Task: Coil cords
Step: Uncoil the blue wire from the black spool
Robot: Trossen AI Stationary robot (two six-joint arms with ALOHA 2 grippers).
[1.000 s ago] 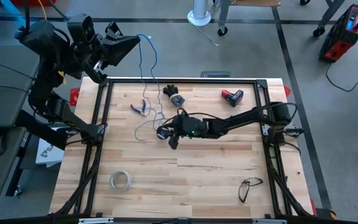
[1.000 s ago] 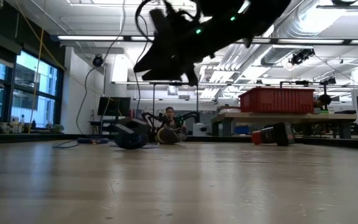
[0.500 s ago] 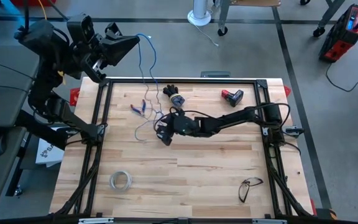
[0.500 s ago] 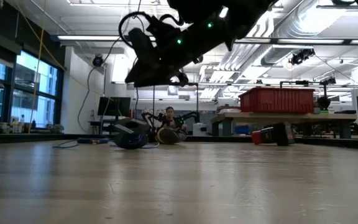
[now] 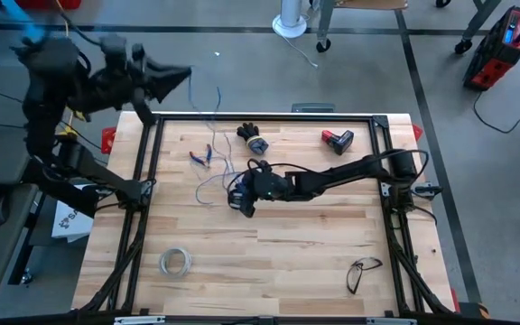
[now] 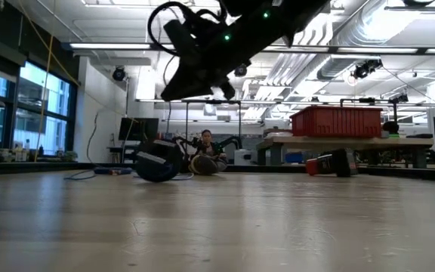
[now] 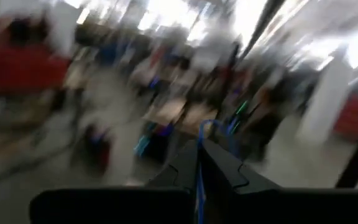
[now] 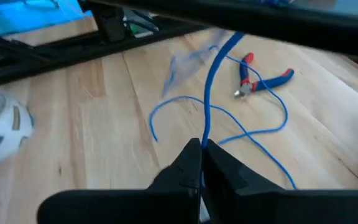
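Blue wire [image 8: 209,118] is pinched in the closed right pincer [image 8: 201,163] above the tabletop [image 5: 287,244]; its other end is clamped in the raised left pincer [image 7: 199,163].

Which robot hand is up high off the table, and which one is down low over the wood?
The left gripper is the high one, past the table's far-left corner, pinching the blue wire. The right gripper is low over the middle, shut on the same wire.
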